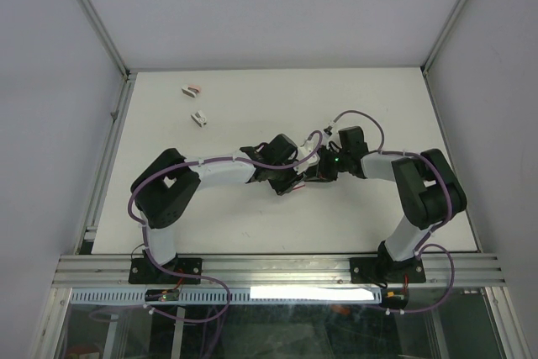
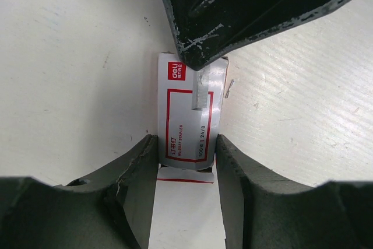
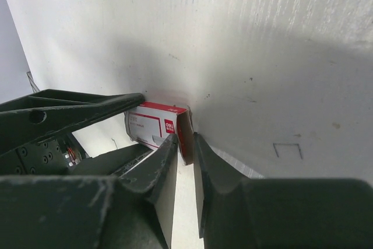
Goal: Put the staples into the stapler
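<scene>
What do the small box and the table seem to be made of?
The box looks like glossy cardboard: printed red and white, with a folded flap. The table looks like matte white laminate or painted board, scuffed and scratched; which, I cannot tell.

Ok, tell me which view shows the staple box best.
Left wrist: the staple box lies label-up, print readable, between the left pincer fingers. Right wrist shows it slanted, with a red end flap nearest. Top view hides it under the arms.
</scene>
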### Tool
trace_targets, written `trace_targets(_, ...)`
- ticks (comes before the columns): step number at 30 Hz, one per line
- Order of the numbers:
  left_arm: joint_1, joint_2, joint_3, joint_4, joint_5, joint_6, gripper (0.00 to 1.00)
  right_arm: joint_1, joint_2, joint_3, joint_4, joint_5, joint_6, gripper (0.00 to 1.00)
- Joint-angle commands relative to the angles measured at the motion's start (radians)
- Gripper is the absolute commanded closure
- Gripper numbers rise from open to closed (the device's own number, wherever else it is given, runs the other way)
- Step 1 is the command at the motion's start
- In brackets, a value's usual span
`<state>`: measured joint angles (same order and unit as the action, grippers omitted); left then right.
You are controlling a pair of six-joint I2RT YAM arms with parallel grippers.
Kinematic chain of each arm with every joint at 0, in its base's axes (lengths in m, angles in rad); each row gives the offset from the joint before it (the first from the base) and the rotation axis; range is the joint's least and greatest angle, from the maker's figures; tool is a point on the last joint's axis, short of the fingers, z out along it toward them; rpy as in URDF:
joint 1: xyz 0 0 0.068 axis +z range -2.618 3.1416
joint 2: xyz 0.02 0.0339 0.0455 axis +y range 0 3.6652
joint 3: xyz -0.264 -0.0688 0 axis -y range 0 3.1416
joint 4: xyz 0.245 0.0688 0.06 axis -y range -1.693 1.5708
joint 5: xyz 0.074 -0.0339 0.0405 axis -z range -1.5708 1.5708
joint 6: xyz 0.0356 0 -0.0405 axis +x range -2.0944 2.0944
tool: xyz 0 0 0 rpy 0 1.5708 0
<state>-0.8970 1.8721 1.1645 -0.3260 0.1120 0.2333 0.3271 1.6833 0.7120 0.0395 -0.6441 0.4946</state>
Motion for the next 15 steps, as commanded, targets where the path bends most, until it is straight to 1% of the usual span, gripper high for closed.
trace_targets(1,-0.004,-0.001,0.018,0.002,0.026,0.02,0.59,-0.002,-0.032,0.002,0.023,-0.013,-0.017,0.81)
trace_targets(11,-0.003,0.003,0.02,0.001,0.02,0.018,0.59,-0.002,-0.002,0.012,0.04,-0.079,-0.018,0.81)
trace_targets(15,-0.005,0.005,0.021,0.002,0.021,0.016,0.59,-0.001,0.003,0.015,0.038,-0.081,-0.019,0.88)
